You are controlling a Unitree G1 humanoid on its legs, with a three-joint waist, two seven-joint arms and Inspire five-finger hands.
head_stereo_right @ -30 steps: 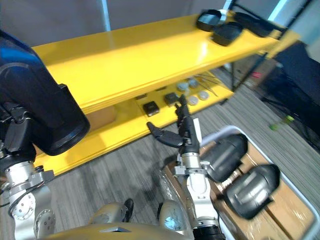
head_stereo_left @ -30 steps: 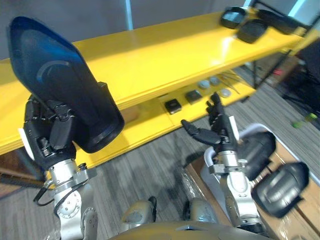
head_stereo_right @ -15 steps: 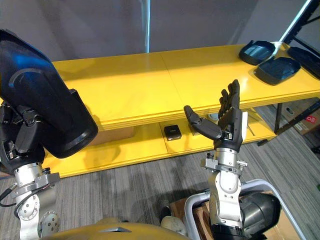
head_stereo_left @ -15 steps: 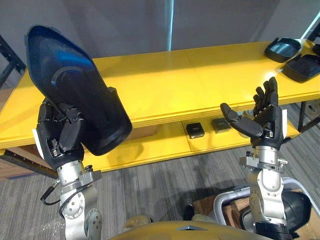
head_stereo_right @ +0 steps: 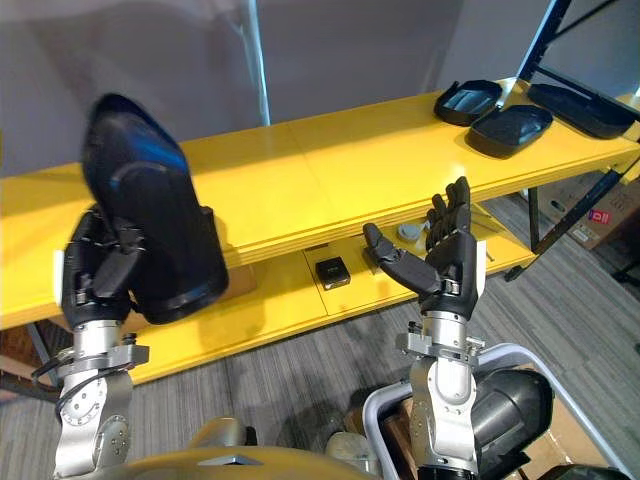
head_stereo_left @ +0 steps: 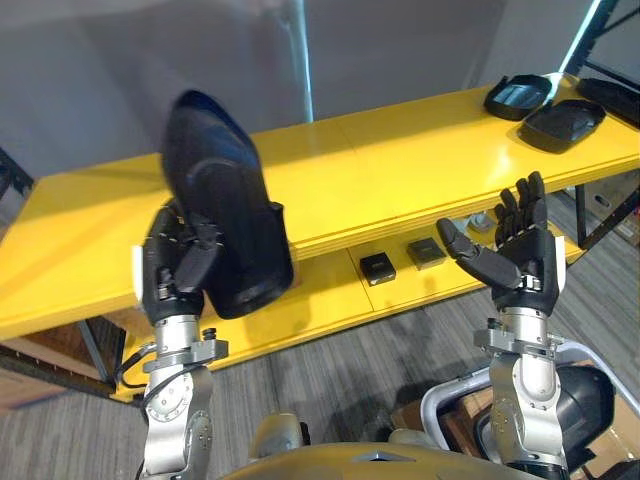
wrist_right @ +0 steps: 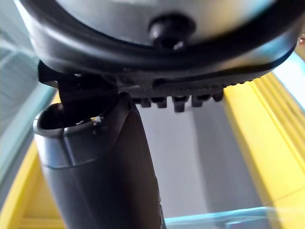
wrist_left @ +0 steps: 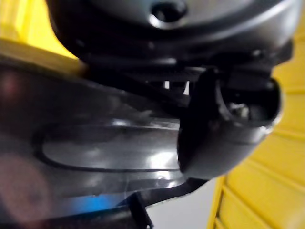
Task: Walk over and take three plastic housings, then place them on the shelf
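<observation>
Left eye view: the robot's left hand (head_stereo_left: pixel 175 278) is clenched round a black plastic housing (head_stereo_left: pixel 225 215), held upright before the yellow shelf (head_stereo_left: pixel 400 160). The right hand (head_stereo_left: pixel 515 262) is raised beside it, fingers spread and empty.

Right eye view: other dark housings (head_stereo_right: pixel 512 125) lie at the shelf's far right end.

Left wrist view: the thumb (wrist_left: pixel 224 129) presses the housing's glossy shell.

Right wrist view: straight fingers, nothing between them.

The placing would go best by lifting the housing over the near edge, laying it flat on the bare top and loosening only once it rests.
</observation>
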